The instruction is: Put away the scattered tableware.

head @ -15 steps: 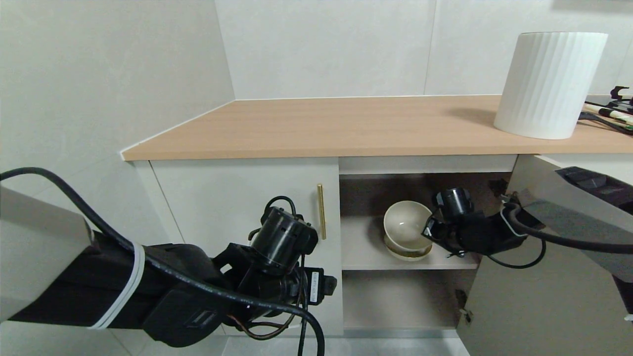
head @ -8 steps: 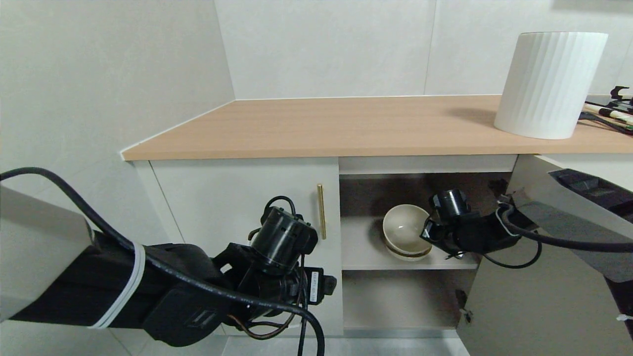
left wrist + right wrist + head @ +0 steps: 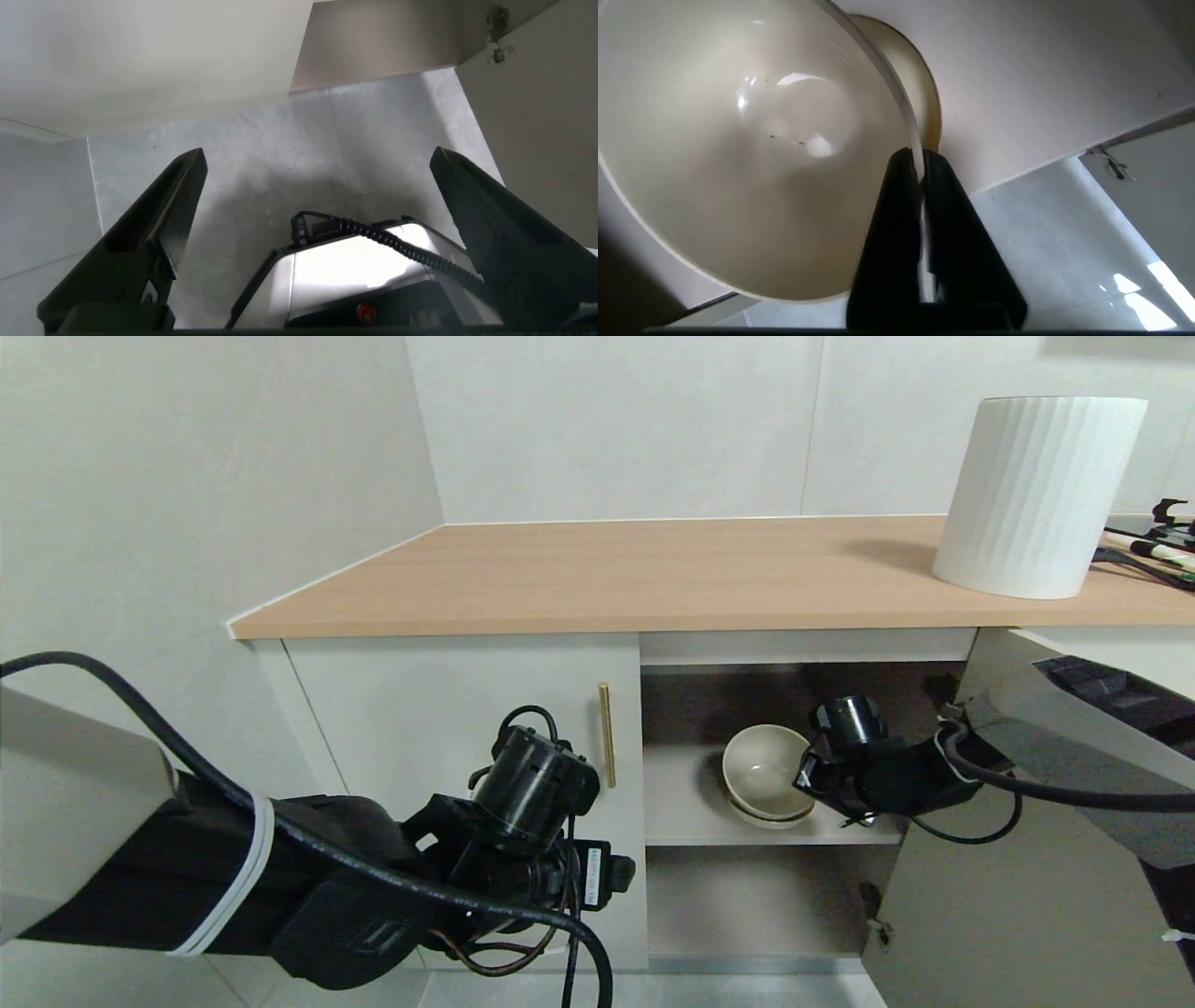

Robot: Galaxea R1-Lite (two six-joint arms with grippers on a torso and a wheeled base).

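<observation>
Counter: wooden countertop (image 3: 653,574) fills a tiled corner, with a tall white ribbed container (image 3: 1036,495) standing at its right end and a few dark-handled utensils (image 3: 1158,546) lying just beyond it.
Cabinet: right door (image 3: 1027,896) is swung wide open and left door (image 3: 448,728) is closed, its brass handle (image 3: 605,733) upright along the edge. The upper shelf (image 3: 681,803) is in plain sight.
Task piece: there's the cream bowl (image 3: 761,770), inside the cabinet on the upper shelf. It is tipped so its hollow faces out and to the left, directly over a second bowl (image 3: 770,817) with a darker rim. Whether the two touch, I cannot tell.
Right arm: right gripper (image 3: 805,775) reaches in at the shelf from the right, fingers (image 3: 896,233) pinched tight on the cream bowl's rim, one inside and one outside.
Left arm: left gripper (image 3: 318,159) sits low in front of the closed left door, fingers spread wide with nothing between them and grey floor (image 3: 280,215) beneath.
</observation>
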